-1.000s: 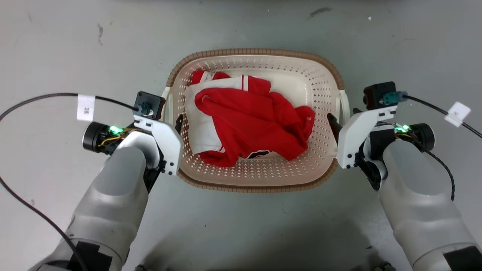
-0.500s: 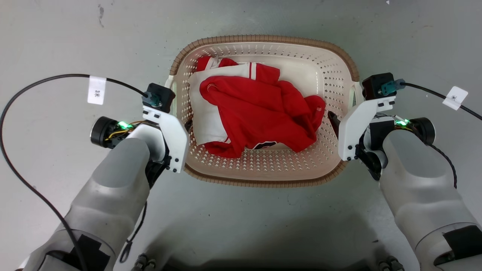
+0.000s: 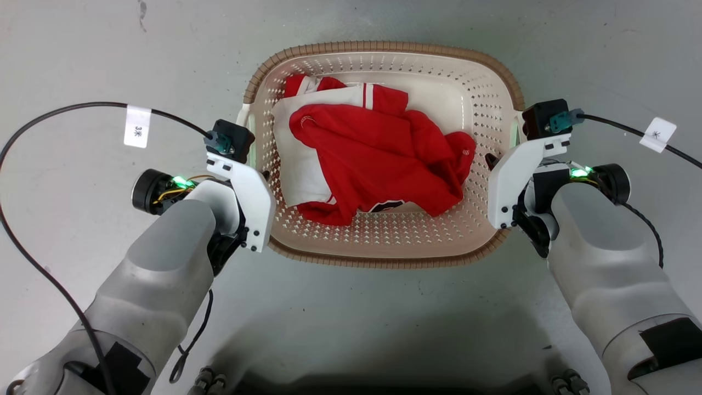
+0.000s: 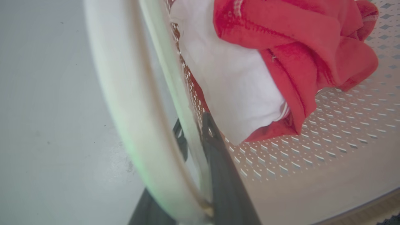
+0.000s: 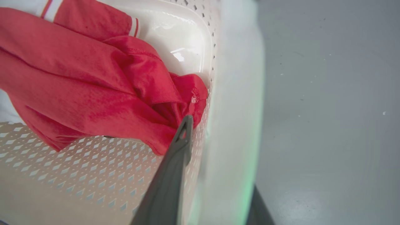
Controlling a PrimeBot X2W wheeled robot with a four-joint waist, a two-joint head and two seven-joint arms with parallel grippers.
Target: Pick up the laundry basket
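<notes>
The laundry basket (image 3: 384, 46), cream with perforated walls and a brown woven rim, sits between my two arms in the head view. A red and white garment (image 3: 378, 159) lies inside it. My left gripper (image 3: 263, 176) is at the basket's left side, below the white handle (image 3: 243, 118). In the left wrist view its fingers (image 4: 218, 162) pinch the wall (image 4: 190, 103), one inside and one outside. My right gripper (image 3: 492, 161) is at the right side by the other handle (image 3: 515, 131). Its inner finger (image 5: 175, 162) lies against the perforated wall, and the outer one is mostly hidden behind the handle (image 5: 234, 93).
Grey concrete floor (image 3: 351, 329) surrounds the basket. Black cables with white tags (image 3: 137, 127) loop out from both wrists over the floor at left and right. The robot's dark base shows at the bottom edge.
The view has shifted and floor marks slid upward. The basket now looks larger and closer, still between the grippers. Both grippers have closed in tighter against its sides.
</notes>
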